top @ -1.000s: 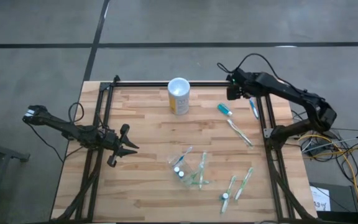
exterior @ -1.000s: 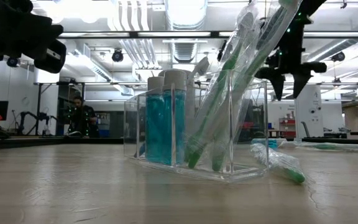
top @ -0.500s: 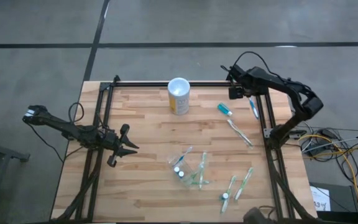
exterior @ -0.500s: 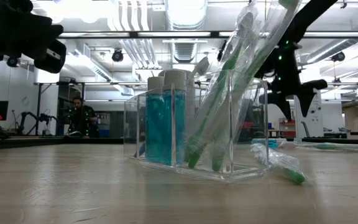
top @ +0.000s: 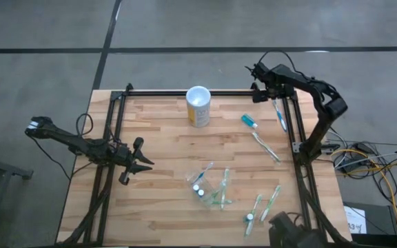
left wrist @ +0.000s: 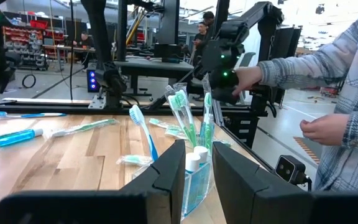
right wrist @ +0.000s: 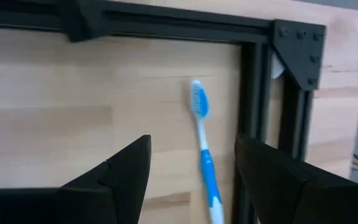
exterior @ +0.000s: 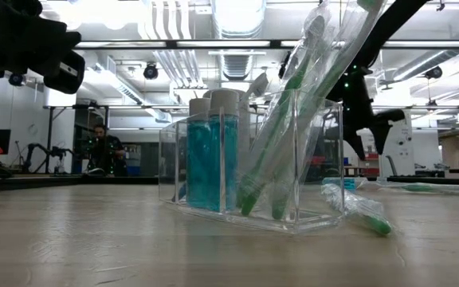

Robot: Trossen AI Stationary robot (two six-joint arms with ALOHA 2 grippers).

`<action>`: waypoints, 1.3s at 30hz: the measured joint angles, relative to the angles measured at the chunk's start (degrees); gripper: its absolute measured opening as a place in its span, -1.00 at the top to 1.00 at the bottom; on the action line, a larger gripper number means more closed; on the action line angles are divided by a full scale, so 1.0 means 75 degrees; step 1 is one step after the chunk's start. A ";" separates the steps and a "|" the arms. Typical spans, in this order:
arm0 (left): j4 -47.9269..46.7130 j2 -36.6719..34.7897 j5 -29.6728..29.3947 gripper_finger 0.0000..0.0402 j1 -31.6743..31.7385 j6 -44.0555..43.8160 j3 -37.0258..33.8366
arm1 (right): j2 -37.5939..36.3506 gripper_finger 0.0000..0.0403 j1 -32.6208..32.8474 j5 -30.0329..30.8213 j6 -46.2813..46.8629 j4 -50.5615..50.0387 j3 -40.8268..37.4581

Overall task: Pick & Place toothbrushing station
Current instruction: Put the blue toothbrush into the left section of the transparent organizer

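The toothbrushing station (top: 210, 187) is a clear plastic holder standing on its flat base on the wood. It holds wrapped toothbrushes and blue-filled tubes, which the low view (exterior: 249, 159) shows close up. My left gripper (top: 145, 162) hovers level at the table's left, open, pointing at the station (left wrist: 194, 165) with nothing between its fingers. My right gripper (top: 260, 91) hangs open over the far right corner, pointing steeply down. Below it, a blue toothbrush (right wrist: 202, 143) lies flat on the wood, and the fingers stand either side of it without touching.
A white canister (top: 198, 107) stands at the far middle. A blue tube (top: 249, 121) and a white-green toothbrush (top: 266, 146) lie right of it, with wrapped toothbrushes (top: 264, 205) at the near right. Black frame rails (right wrist: 257, 124) border the table. A person (left wrist: 334, 118) stands beyond the right edge.
My right gripper has sunk toward the table at the far right corner and tipped more steeply down, its arm folding in toward the far edge. Its fingers have stayed apart. The station and the other things have not moved.
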 joint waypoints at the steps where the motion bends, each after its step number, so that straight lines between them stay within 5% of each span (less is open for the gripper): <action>1: 0.0000 0.0000 0.0000 0.58 0.0001 0.0000 0.0003 | 0.0051 -0.12 -0.0069 0.0001 -0.0007 -0.0121 0.0047; 39: -0.0065 0.0000 -0.0004 0.58 0.0001 0.0000 0.0001 | 0.2109 -0.09 -0.0287 -0.0319 -0.0017 -0.0688 0.0483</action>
